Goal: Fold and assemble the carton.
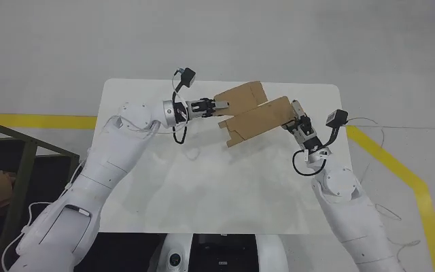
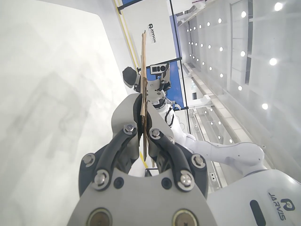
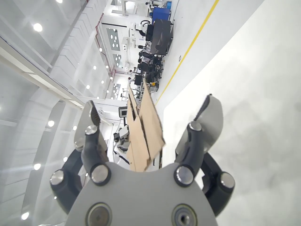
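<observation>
My left claw (image 1: 219, 105) clamps the carton (image 1: 250, 109) at its left edge. The carton hangs between my claws, with the worktop (image 1: 204, 177) beneath it. Judged light, stiff and crease-prone: grip panel edges. My right claw (image 1: 294, 117) stands wide around the carton's right edge.

Left fingers (image 2: 122, 119) clamped, right fingers (image 3: 212, 117) seemingly spread

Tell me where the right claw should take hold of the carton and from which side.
Take the free end of the carton, opposite the end the left claw is shut on. The flattened carton stands edge-on between the open fingers of the right claw, so come straight in along its length and close across the thin faces, probably a little deeper than the corner.
</observation>
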Controlling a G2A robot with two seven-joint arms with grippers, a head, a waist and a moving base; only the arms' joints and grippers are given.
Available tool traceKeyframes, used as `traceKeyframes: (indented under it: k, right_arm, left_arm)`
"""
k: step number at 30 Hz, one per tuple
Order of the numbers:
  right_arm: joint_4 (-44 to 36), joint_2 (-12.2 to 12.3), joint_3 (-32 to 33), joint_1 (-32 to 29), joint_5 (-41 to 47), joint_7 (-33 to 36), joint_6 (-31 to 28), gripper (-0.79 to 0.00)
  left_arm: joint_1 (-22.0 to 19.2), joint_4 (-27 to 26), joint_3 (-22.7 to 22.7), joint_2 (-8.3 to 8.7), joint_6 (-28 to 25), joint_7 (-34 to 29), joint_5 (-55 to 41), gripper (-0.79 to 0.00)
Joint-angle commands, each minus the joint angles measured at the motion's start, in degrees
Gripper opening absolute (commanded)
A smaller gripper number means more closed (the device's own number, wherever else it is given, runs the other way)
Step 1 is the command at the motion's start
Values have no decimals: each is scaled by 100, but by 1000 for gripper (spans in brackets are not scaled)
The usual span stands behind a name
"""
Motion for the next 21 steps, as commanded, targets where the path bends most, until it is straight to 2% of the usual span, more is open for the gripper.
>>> traceKeyframes:
  k: [1, 5, 10, 15, 19, 21]
  right_arm:
    - [-6, 31, 124, -59, 18, 343, 37, 0]
    - [107, 108, 367, -72, 67, 1288, -47, 0]
    - [410, 180, 574, 33, 328, 2443, -172, 0]
    - [935, 222, 407, 339, 905, 4469, -542, 0]
    - [1381, 216, 343, 576, 1289, 5159, -954, 0]
    - [1534, 222, 288, 685, 1191, 5383, -1051, 0]
  left_arm:
    - [-23, 34, -42, 15, -1, -273, -36, -785]
    - [-149, 184, -67, 35, -10, -985, -120, -785]
    - [-235, 368, -120, 50, -53, -1432, -198, -785]
    - [-275, 463, -152, 59, -134, -1739, -257, -785]
    - [-280, 433, -156, 72, -125, -1935, -213, -785]
    - [-278, 401, -157, 78, -120, -2044, -214, -785]
